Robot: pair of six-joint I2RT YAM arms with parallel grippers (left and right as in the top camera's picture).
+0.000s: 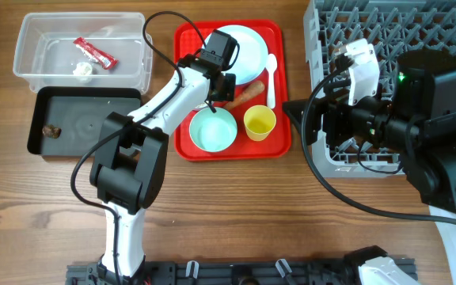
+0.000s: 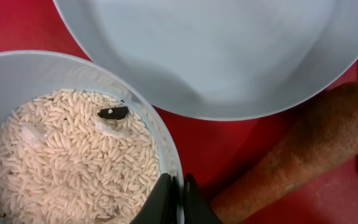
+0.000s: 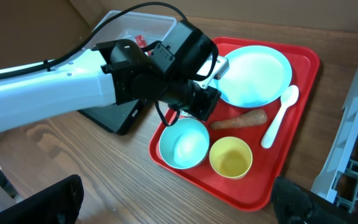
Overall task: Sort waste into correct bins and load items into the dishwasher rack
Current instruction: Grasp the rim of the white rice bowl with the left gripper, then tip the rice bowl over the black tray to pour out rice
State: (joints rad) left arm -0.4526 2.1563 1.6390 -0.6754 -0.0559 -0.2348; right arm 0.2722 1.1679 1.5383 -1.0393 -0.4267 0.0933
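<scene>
My left gripper [image 2: 176,198] is shut on the rim of the light-blue and white bowl [image 2: 17,74], which holds white rice grains [image 2: 73,162]. Seen from overhead, this gripper [image 1: 217,84] covers that bowl on the red tray [image 1: 279,146]. Just beyond lies the pale-blue plate [image 1: 245,46], and the orange carrot [image 2: 303,149] rests to its right. The pale-green bowl [image 1: 212,129], yellow cup [image 1: 260,122] and white spoon [image 1: 271,75] stand on the same tray. My right gripper [image 3: 179,205] is open high above the table, holding nothing.
The clear tub [image 1: 34,32] at the far left holds a red wrapper [image 1: 95,52] and a white scrap [image 1: 83,70]. In front of it, the black tray [image 1: 85,119] holds a brown lump [image 1: 51,130]. The grey rack [image 1: 386,32] stands at the right.
</scene>
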